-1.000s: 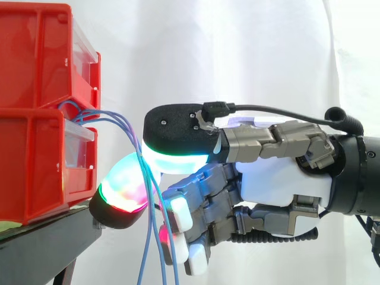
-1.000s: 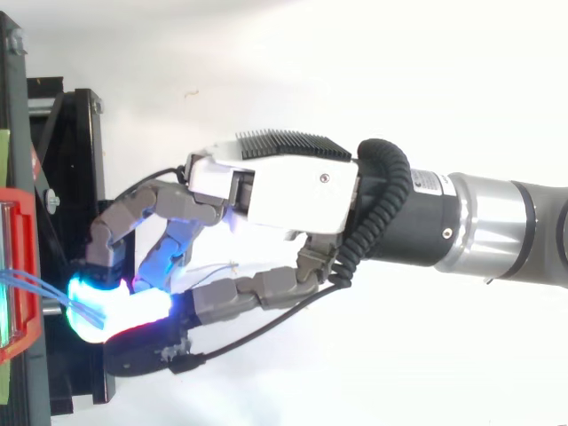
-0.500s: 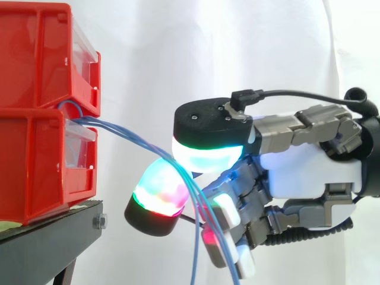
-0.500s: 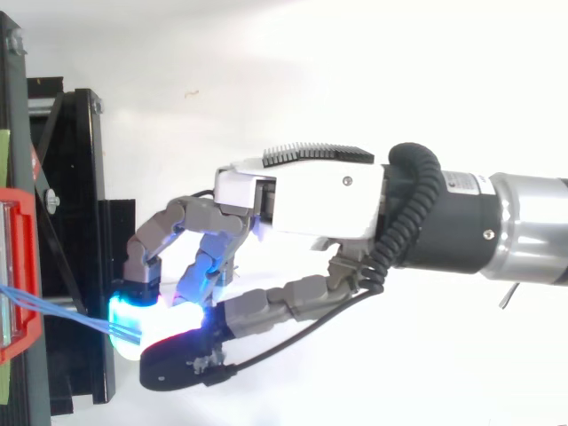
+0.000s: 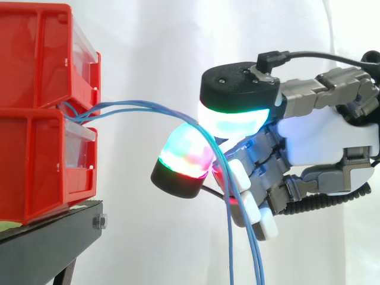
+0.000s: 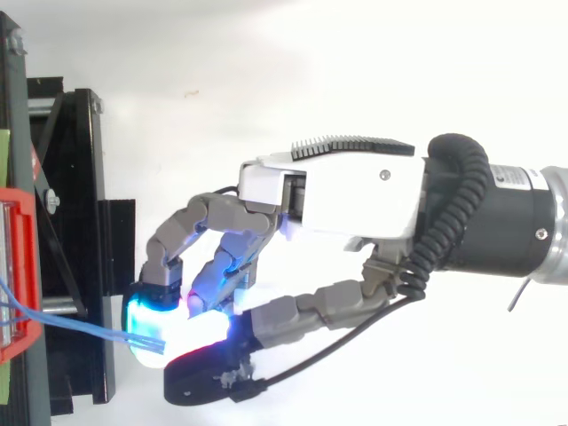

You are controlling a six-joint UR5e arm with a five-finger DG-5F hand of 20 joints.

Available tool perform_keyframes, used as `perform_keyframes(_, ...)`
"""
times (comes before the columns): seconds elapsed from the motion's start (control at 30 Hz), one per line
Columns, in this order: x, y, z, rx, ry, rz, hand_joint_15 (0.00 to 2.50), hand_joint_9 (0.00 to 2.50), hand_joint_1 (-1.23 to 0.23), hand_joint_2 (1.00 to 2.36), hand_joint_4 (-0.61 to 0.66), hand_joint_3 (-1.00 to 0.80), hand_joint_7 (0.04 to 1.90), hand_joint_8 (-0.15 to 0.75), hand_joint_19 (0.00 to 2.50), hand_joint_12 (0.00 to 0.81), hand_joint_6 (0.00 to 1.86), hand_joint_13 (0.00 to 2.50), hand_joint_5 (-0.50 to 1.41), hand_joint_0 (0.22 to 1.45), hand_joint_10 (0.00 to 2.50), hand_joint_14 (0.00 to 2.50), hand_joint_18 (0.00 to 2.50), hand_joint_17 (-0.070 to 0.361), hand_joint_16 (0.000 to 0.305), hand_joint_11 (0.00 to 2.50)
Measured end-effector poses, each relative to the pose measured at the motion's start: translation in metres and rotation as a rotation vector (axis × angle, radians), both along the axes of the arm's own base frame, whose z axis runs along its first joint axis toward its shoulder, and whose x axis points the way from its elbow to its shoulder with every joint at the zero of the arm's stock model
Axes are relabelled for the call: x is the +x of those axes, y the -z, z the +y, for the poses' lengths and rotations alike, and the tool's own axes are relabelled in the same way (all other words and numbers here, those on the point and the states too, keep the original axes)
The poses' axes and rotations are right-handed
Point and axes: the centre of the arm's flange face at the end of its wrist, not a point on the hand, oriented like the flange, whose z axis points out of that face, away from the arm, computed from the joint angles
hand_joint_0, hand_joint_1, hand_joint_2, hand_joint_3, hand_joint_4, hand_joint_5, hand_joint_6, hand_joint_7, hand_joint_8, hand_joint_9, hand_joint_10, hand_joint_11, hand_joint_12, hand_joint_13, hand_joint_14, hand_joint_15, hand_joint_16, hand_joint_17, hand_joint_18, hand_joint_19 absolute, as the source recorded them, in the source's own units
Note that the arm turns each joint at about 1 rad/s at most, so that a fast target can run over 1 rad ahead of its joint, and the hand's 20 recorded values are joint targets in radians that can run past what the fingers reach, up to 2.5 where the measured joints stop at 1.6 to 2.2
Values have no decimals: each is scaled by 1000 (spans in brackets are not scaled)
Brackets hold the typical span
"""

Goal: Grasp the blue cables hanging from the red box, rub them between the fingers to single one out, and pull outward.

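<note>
In the side view the hand comes in from 3 o'clock, and its wrist is cut off by that edge. Two of its glowing fingertips are pressed toward each other, one above and one at about 7 o'clock of it, and they pinch the blue cables between them. The other fingers are curled below the palm. The short stretch of cable inside the pinch is covered by the pads, so the number of strands actually held is hard to make out; it looks like more than one.

From the pinch the cables run toward 9 o'clock in a shallow arc to the red bins. The hand is well apart from the bins. On the palm side the strands drop toward 6 o'clock, passing in front of the curled fingers and out of the bottom edge.

The cables enter at the seam between the upper and lower bin, and their roots are hidden there. In the top view the strands cross the black stand toward the 9 o'clock edge. The white curtain hangs behind.
</note>
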Motion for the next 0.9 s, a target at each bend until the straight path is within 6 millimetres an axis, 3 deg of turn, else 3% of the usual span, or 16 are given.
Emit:
perform_keyframes(0.3,-4,-5,2,15,-3,17,698,995,-865,1011,123,-306,709,309,703,341,931,1024,-161,629,12,21,903,105,47,792)
perform_keyframes(0.57,-5,-6,5,39,-3,16,591,951,-821,1014,95,-274,767,335,681,351,924,1038,-145,623,15,20,920,104,46,595)
perform_keyframes(0.8,-5,-6,6,52,-3,15,577,928,-810,1014,83,-259,807,330,668,365,925,1038,-143,626,13,20,931,106,47,576)
perform_keyframes(0.9,-5,-6,6,54,-3,15,594,893,-844,1014,96,-268,739,316,666,371,938,1038,-158,635,16,20,936,109,48,611)
